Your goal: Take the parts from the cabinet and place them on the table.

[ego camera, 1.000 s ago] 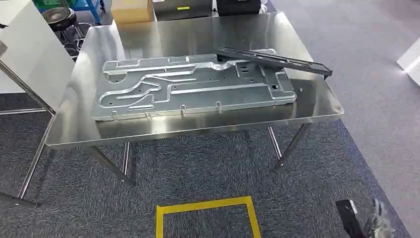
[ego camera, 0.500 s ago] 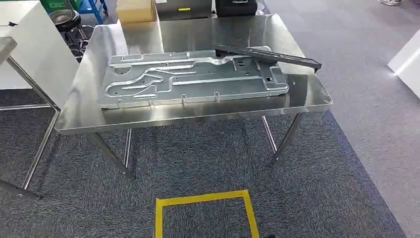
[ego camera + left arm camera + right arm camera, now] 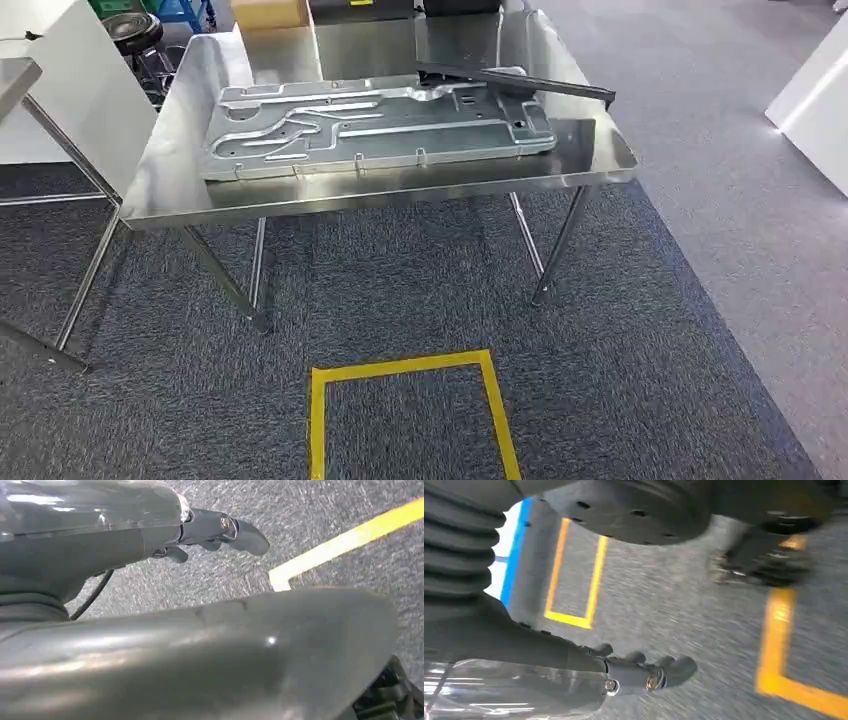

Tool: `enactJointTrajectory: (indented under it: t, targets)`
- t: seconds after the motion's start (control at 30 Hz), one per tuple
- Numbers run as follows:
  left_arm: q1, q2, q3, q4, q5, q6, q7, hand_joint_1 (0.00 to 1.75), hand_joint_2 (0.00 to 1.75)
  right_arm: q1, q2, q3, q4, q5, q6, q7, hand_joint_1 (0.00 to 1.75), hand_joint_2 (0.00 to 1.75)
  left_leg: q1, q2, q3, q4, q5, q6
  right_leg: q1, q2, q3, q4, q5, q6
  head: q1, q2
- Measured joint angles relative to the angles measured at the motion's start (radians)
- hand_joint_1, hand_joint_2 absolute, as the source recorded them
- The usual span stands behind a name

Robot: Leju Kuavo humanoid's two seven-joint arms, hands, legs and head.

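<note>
A large stamped grey metal plate (image 3: 370, 125) lies flat on the steel table (image 3: 400, 192). A long black bar (image 3: 520, 82) rests across the plate's far right corner, its end reaching past the plate. My left hand (image 3: 215, 530) hangs over grey carpet with its fingers loosely apart and nothing in it. My right hand (image 3: 639, 672) also hangs over the carpet, fingers apart and holding nothing. Both hands are well away from the table.
A yellow taped square (image 3: 400, 375) marks the carpet in front of the table. A white cabinet (image 3: 60, 90) and a second table's legs (image 3: 70, 300) stand at the left, a white unit (image 3: 815, 95) at the right. A stool (image 3: 135, 30) and a cardboard box (image 3: 270, 12) sit behind.
The whole view has shifted: the table now sits higher and farther off, so the camera has moved. My right hand has dropped out of the head view's lower right corner.
</note>
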Motion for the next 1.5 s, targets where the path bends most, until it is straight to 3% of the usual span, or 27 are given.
enactJointTrajectory:
  t: [0.07,0.13,0.17,0.23,0.3,0.33,0.37,0.47,0.5,0.53,0.6,0.63,0.7,0.77,0.8,0.83,0.93,0.97,1.1,1.17,1.23,1.3,1.37,1.4,1.43,1.47,1.5]
  targets:
    - [-0.002,0.001,-0.005,0.000,0.000,0.000,-0.009,0.00,0.00,0.003,0.000,0.000,0.001,0.008,0.013,0.009,0.00,1.75,0.006,0.000,-0.021,0.136,-0.157,-0.009,0.001,-0.003,-0.035,0.000,0.031,-0.007,0.000,0.000]
    - [-0.013,0.003,-0.009,0.000,0.007,0.001,-0.015,0.00,0.00,-0.002,0.002,0.002,0.001,0.031,0.022,0.021,0.00,1.75,0.007,0.000,-0.024,0.266,-0.205,-0.015,0.002,-0.003,-0.076,0.003,0.063,-0.007,0.000,0.000]
    - [-0.018,0.005,-0.010,0.000,0.010,0.002,-0.018,0.00,0.00,-0.007,0.002,0.005,0.001,0.042,0.023,0.030,0.00,0.00,0.009,0.000,-0.010,0.294,-0.175,-0.015,0.002,-0.003,-0.098,0.007,0.078,-0.005,0.000,0.000]
    - [-0.024,0.010,-0.010,0.000,0.011,0.009,-0.022,0.00,0.00,-0.013,0.005,0.009,0.001,0.056,0.022,0.038,0.00,0.00,0.011,0.000,0.073,0.248,-0.085,-0.015,0.001,-0.003,-0.143,0.021,0.103,0.002,0.000,0.000]
    - [-0.026,0.012,-0.013,0.000,0.011,0.020,-0.023,0.00,0.00,-0.016,0.007,0.011,0.001,0.061,0.022,0.038,0.00,0.00,0.011,-0.004,0.230,0.074,-0.122,-0.005,0.000,-0.002,-0.170,0.034,0.125,0.011,0.000,0.000]
    - [-0.026,0.015,-0.014,-0.002,0.010,0.024,-0.023,0.00,0.00,-0.016,0.008,0.014,0.001,0.063,0.021,0.035,0.00,1.75,0.004,-0.005,0.312,-0.050,-0.171,0.001,0.004,-0.002,-0.175,0.037,0.133,0.018,0.000,0.000]
    - [-0.026,0.015,-0.014,-0.002,0.009,0.025,-0.020,0.00,0.00,-0.012,0.008,0.015,0.001,0.064,0.017,0.034,0.00,1.75,0.004,-0.005,0.321,-0.090,-0.194,0.008,0.004,-0.005,-0.179,0.037,0.146,0.024,0.000,0.000]
    - [-0.005,0.016,-0.014,-0.001,0.002,0.019,-0.001,0.00,0.00,-0.012,0.007,0.013,0.001,0.056,-0.007,0.054,0.00,1.75,0.006,0.002,0.290,-0.083,-0.156,0.033,0.000,-0.002,-0.188,0.021,0.180,0.044,0.000,0.000]
    - [0.001,0.017,-0.015,-0.001,0.000,0.018,0.004,0.00,0.00,-0.013,0.006,0.011,0.000,0.051,-0.011,0.058,0.00,1.75,0.005,0.010,0.274,-0.083,-0.141,0.044,-0.002,0.000,-0.200,0.042,0.127,0.044,0.000,0.000]
    - [0.007,0.018,-0.015,-0.001,-0.002,0.016,0.008,0.00,0.00,-0.017,0.006,0.011,-0.001,0.049,-0.016,0.060,0.00,0.00,0.004,0.013,0.257,-0.082,-0.127,0.052,-0.002,-0.001,-0.211,0.088,0.050,0.044,0.000,0.000]
    - [0.012,0.017,-0.016,-0.001,-0.008,0.005,0.023,0.00,0.00,-0.017,0.003,0.009,-0.001,0.043,-0.016,0.060,0.00,0.00,-0.001,0.014,0.220,-0.080,-0.097,0.056,-0.001,0.000,-0.225,0.236,-0.073,0.049,0.000,0.000]
    - [0.015,0.017,-0.017,-0.001,-0.011,0.002,0.028,0.00,0.00,-0.015,0.003,0.006,-0.001,0.038,-0.017,0.060,0.00,0.00,-0.004,0.014,0.198,-0.075,-0.083,0.057,-0.001,0.000,-0.230,0.307,-0.088,0.050,0.000,0.000]
    - [0.019,0.018,-0.019,-0.001,-0.016,0.002,0.032,0.00,0.00,-0.012,0.003,0.003,-0.001,0.034,-0.020,0.059,0.00,0.00,-0.008,0.014,0.147,-0.059,-0.055,0.054,-0.001,0.001,-0.202,0.357,-0.018,0.048,0.000,0.000]
    - [0.019,0.018,-0.027,-0.001,-0.026,0.005,0.008,0.00,0.00,-0.008,0.003,0.000,-0.001,0.032,-0.021,0.059,0.00,0.00,-0.010,0.013,0.097,-0.041,-0.037,0.051,0.000,0.001,-0.107,0.260,0.047,0.039,0.000,0.000]
    - [0.017,0.018,-0.033,-0.001,-0.027,0.005,0.004,0.00,0.00,-0.008,0.003,-0.002,-0.001,0.032,-0.021,0.061,0.00,0.00,-0.011,0.011,0.080,-0.030,-0.027,0.048,0.002,0.001,-0.029,0.163,0.020,0.029,0.000,0.000]
    - [0.018,0.018,-0.036,-0.001,-0.027,0.005,0.001,0.00,1.75,-0.003,0.002,-0.003,-0.001,0.034,-0.022,0.064,0.00,0.00,-0.015,0.009,0.072,-0.020,-0.022,0.043,0.012,0.000,0.066,0.048,-0.032,0.022,0.000,0.000]
    - [0.012,0.018,-0.037,-0.001,-0.022,0.014,0.003,0.00,1.75,0.000,0.003,-0.003,-0.001,0.045,-0.024,0.055,0.00,0.00,-0.010,0.016,0.059,-0.018,0.007,0.026,0.018,0.002,0.082,-0.025,-0.061,0.007,0.000,0.000]
    - [0.010,0.018,-0.037,-0.001,-0.017,0.021,0.011,0.00,1.75,0.004,0.004,-0.003,0.000,0.049,-0.024,0.044,0.00,1.75,-0.015,0.016,0.056,-0.020,0.018,0.019,0.012,0.000,0.076,-0.031,-0.045,-0.001,0.000,0.000]
    - [0.009,0.019,-0.037,-0.001,-0.014,0.026,0.008,0.00,1.75,0.007,0.008,-0.003,0.001,0.060,-0.017,-0.017,0.00,1.75,0.003,0.001,-0.008,0.171,-0.167,-0.004,0.007,-0.005,0.033,-0.029,-0.005,-0.015,0.000,0.000]
    - [0.012,0.021,-0.047,-0.001,-0.007,0.027,0.001,0.00,1.75,0.010,0.008,0.007,0.000,0.068,-0.017,-0.064,0.00,1.75,0.007,0.001,-0.032,0.290,-0.186,-0.011,0.007,-0.007,0.008,-0.023,0.010,-0.012,0.000,0.000]
    - [0.026,0.025,-0.073,-0.001,0.029,0.023,-0.002,0.00,1.75,0.012,0.008,0.033,-0.011,0.049,-0.017,-0.081,0.00,1.75,0.012,0.001,0.030,0.230,-0.126,-0.014,0.004,-0.006,-0.011,-0.013,0.018,-0.006,0.000,0.000]
    - [0.039,0.030,-0.099,-0.001,0.073,0.019,-0.003,0.00,1.75,0.012,0.007,0.058,-0.025,0.015,-0.015,-0.086,0.00,1.75,0.015,0.001,0.161,0.034,-0.085,-0.011,0.002,-0.004,-0.024,0.002,0.019,-0.001,0.000,0.000]
    - [0.046,0.033,-0.123,-0.001,0.114,0.014,-0.004,0.00,1.75,0.012,0.005,0.079,-0.035,-0.016,-0.014,-0.088,0.00,1.75,0.009,-0.002,0.200,-0.030,-0.109,0.003,0.005,-0.004,-0.035,0.008,0.022,0.012,0.000,0.000]
    - [0.053,0.035,-0.137,-0.001,0.139,0.010,-0.004,0.00,0.00,0.012,0.003,0.092,-0.039,-0.035,-0.013,-0.089,0.00,1.75,0.006,-0.002,0.192,-0.033,-0.110,0.008,0.006,-0.005,-0.035,0.011,0.026,0.019,0.000,0.000]
    - [0.058,0.038,-0.151,-0.001,0.165,0.006,-0.004,0.00,0.00,0.013,0.002,0.106,-0.044,-0.055,-0.011,-0.090,0.00,1.75,0.005,-0.002,0.186,-0.031,-0.111,0.014,0.006,-0.005,-0.039,0.010,0.029,0.025,0.000,0.000]
    - [0.064,0.039,-0.162,-0.001,0.183,0.003,-0.004,0.00,0.00,0.014,0.000,0.116,-0.048,-0.070,-0.010,-0.091,0.00,0.00,0.008,-0.002,0.183,-0.035,-0.106,0.022,0.008,-0.005,-0.040,0.009,0.033,0.033,0.000,0.000]
    - [0.067,0.042,-0.181,-0.001,0.215,0.000,-0.004,0.00,0.00,0.018,-0.004,0.132,-0.055,-0.094,-0.007,-0.093,0.00,0.00,0.014,0.001,0.184,-0.045,-0.098,0.034,0.004,-0.003,-0.043,0.018,0.024,0.038,0.000,0.000]
